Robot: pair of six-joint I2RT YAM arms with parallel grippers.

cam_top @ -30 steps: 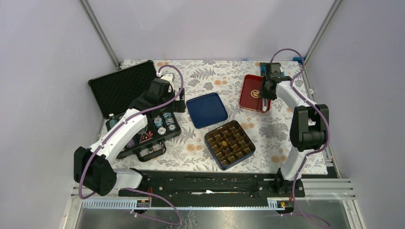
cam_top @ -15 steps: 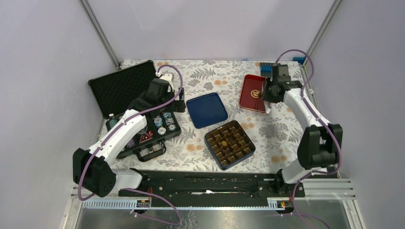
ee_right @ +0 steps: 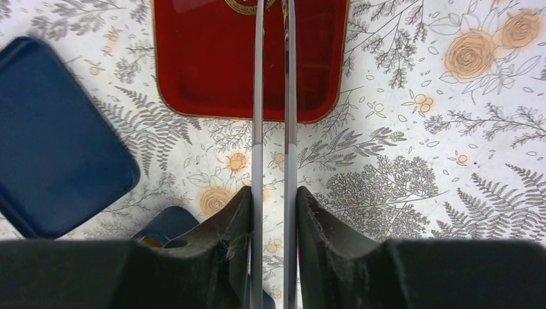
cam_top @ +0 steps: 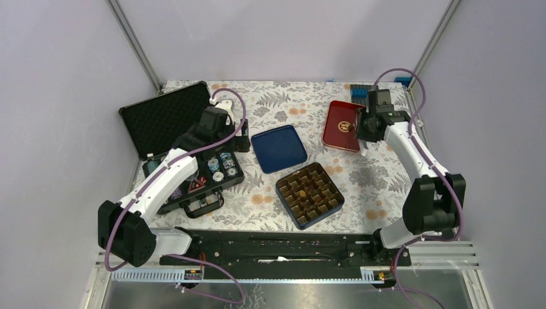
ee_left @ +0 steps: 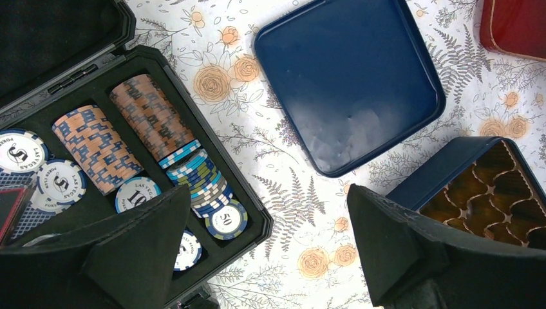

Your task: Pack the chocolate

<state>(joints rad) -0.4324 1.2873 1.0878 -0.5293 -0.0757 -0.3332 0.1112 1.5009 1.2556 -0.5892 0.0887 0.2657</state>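
Note:
A blue tin (cam_top: 281,190) with a brown grid insert (cam_top: 310,193) sits at the table's front centre. It also shows at the right edge of the left wrist view (ee_left: 438,174). I can make out a round golden lump in one of its cells. My right gripper (cam_top: 372,121) (ee_right: 273,193) is shut on metal tongs (ee_right: 257,96), whose tips reach over a red tin (cam_top: 340,122) (ee_right: 193,64). My left gripper (cam_top: 217,125) (ee_left: 269,193) is open and empty above the back right corner of the poker chip case (ee_left: 96,161).
A blue lid (cam_top: 278,148) (ee_left: 348,84) lies upside down between the case and the red tin. The open black case (cam_top: 167,119) holds poker chips (ee_left: 151,116) at the left. Blue blocks (cam_top: 360,92) stand at the back right.
My right gripper has risen with the tongs near the red tin's right edge, and the elbow has swung outward. The left arm has not moved.

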